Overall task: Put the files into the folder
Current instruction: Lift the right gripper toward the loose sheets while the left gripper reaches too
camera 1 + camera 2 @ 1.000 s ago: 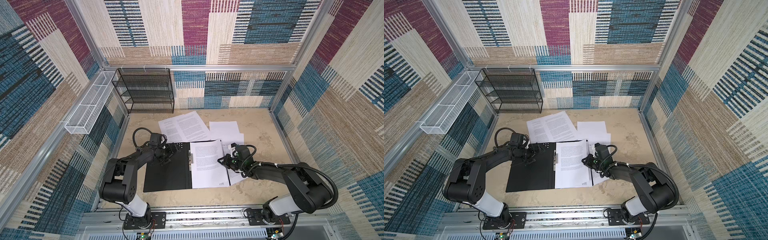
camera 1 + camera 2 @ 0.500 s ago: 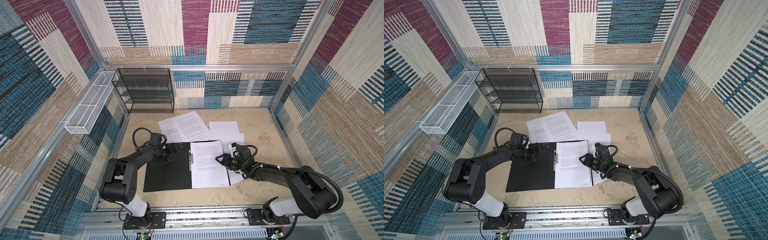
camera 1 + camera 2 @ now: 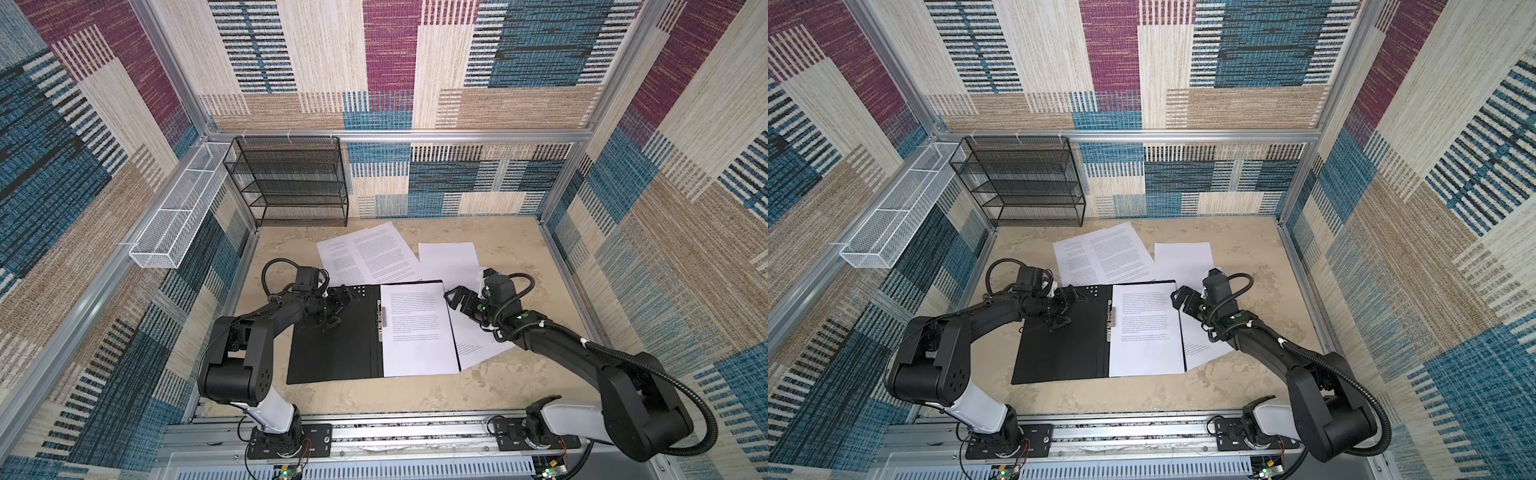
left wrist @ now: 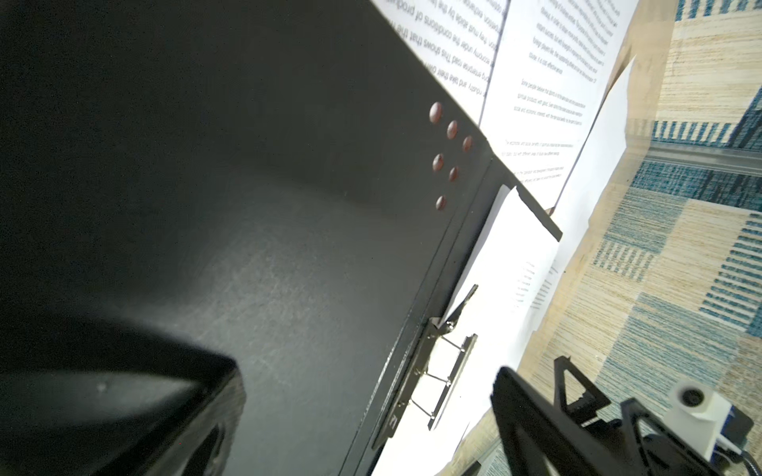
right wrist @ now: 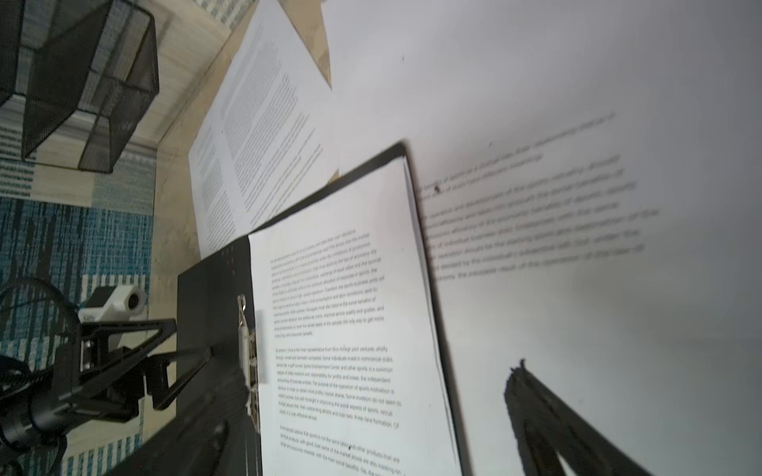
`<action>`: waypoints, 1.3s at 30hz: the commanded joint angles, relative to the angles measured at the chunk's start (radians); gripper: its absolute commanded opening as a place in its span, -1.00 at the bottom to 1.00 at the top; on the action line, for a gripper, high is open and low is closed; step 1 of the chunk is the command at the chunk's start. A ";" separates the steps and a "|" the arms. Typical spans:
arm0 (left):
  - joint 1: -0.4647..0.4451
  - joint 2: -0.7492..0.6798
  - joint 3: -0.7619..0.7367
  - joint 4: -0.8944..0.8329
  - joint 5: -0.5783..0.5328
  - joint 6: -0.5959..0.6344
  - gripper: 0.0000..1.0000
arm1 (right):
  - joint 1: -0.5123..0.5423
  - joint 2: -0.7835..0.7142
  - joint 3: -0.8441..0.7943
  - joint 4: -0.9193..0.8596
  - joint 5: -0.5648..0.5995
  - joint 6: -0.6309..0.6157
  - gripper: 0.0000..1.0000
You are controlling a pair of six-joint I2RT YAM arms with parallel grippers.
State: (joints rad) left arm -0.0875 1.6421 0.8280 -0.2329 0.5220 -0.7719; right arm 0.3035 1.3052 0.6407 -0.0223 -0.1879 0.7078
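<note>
Patchwork woven walls in blue, maroon and beige close in a beige counter (image 3: 519, 257). At its 11 o'clock corner stands a black mesh rack (image 3: 291, 183), and a white mesh basket (image 3: 174, 224) hangs on the wall at 9 o'clock.

Near the middle of the counter the folder (image 3: 332, 357) lies open and flat, black inside up, with a metal clip (image 3: 379, 320) along its spine. One printed sheet (image 3: 417, 332) lies squarely on the folder's 3 o'clock half, its edge just beside the clip. The other papers are on the counter. A pair of overlapping printed sheets (image 3: 368, 255) meets the folder's 12 o'clock edge. A plain-looking sheet (image 3: 449, 257) lies at 1 o'clock. A further sheet (image 3: 473, 353) sticks out from under the folder's 3 o'clock edge, beneath the right arm.

At the folder's 2 o'clock corner the right tool (image 3: 454, 300) is raised, just beside the edge of the filed sheet. Its fingers are apart and grip nothing.

The left tool (image 3: 337, 311) is over the folder's bare 9 o'clock half, near the 12 o'clock edge and close to a cluster of small dots (image 4: 449, 152). Its fingers are spread wide with nothing between them. Whether a fingertip touches the black surface cannot be told.
</note>
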 commanded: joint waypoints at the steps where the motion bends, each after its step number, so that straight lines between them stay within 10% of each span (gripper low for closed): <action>1: 0.016 0.010 0.005 -0.233 -0.210 0.009 0.94 | -0.083 0.037 0.064 -0.019 0.004 -0.132 0.99; 10: -0.253 -0.161 0.285 -0.274 -0.285 0.090 0.94 | -0.276 0.333 0.285 0.039 -0.053 -0.258 0.99; 20: -0.510 0.352 0.822 -0.103 0.007 0.110 0.94 | -0.329 0.452 0.326 0.089 -0.168 -0.233 0.99; 31: -0.531 0.884 1.458 -0.245 0.078 0.192 0.93 | -0.340 0.543 0.442 0.054 -0.247 -0.232 1.00; 39: -0.520 0.966 1.494 -0.286 0.024 0.206 0.93 | -0.340 0.644 0.563 0.089 -0.284 -0.271 1.00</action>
State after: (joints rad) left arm -0.6163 2.5988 2.3249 -0.4866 0.5751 -0.5991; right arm -0.0376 1.9202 1.1637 0.0277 -0.4450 0.4625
